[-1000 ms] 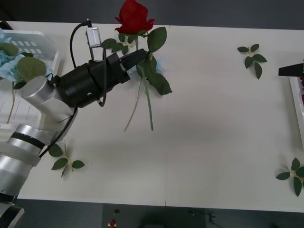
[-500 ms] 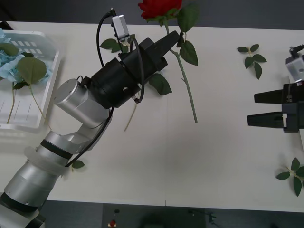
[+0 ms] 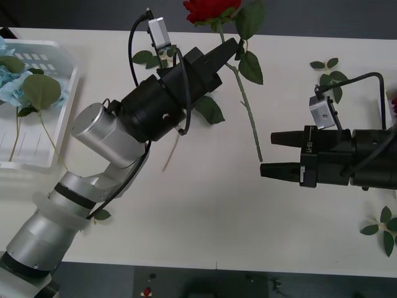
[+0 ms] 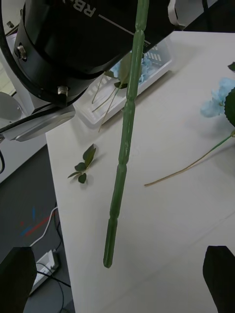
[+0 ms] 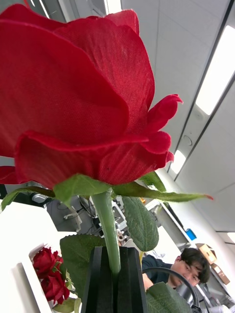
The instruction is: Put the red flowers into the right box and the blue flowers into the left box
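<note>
White tabletop (image 3: pixel 205 211), rose held aloft at top centre.
Your left hand (image 3: pixel 231 48) pinches a red flower (image 3: pixel 211 9) by its stem; your right hand (image 3: pixel 268 154), fingers spread, flanks the stem's tip from the frame's right.

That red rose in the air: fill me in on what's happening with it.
The left gripper is shut on the green stem of a deep-red artificial rose, holding it lifted above the white table. The right gripper is at mid-table with its jaws open, level with the stem's lower end. Pale-blue hydrangeas already lie in the white slotted plastic basket on the left.
</note>
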Motion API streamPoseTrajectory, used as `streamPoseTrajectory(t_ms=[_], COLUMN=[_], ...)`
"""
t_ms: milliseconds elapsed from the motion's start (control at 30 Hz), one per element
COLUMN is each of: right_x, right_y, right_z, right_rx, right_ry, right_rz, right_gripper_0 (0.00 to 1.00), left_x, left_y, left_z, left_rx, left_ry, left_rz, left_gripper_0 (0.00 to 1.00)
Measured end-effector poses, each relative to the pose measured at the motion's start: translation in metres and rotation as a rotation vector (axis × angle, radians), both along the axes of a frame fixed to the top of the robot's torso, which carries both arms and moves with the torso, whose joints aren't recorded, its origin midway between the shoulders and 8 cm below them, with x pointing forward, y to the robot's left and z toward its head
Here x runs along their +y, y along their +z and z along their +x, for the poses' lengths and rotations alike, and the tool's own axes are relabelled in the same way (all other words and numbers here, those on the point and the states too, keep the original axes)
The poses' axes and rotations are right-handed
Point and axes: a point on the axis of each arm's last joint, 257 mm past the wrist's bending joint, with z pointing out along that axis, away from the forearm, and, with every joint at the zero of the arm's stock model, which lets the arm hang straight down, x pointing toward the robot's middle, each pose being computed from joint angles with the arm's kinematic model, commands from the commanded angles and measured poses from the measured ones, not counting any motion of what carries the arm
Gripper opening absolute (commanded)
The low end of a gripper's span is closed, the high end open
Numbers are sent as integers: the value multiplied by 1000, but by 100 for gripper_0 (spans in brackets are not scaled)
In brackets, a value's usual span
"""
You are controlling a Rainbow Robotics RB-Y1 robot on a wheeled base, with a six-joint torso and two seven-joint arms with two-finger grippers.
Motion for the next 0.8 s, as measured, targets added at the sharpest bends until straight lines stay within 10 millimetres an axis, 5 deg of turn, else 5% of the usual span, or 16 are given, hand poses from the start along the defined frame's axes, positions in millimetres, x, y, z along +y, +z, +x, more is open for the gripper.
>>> streamPoseTrajectory(t_ms=[433,467,533,567,800], right_x=[36,39,42,43,44], right_y=[16,15,15,15,16], right_z=[27,29,32,33,34], right_rx=[-34,-33,-32,-33,-34], right_ry=[-5,-5,-7,-10,-12], right_rz=[68,70,74,78,81], right_gripper_0=[100,82,9,0,0], left_x=[1,1,1,1,3], left_y=[-1,-1,-1,-1,-2], left_z=[0,1,1,1,2], left_rx=[-1,-1,-1,-1,-2], left_ry=[2,2,2,2,5], left_rz=[4,4,4,4,11], left_gripper_0=[0,0,0,0,0])
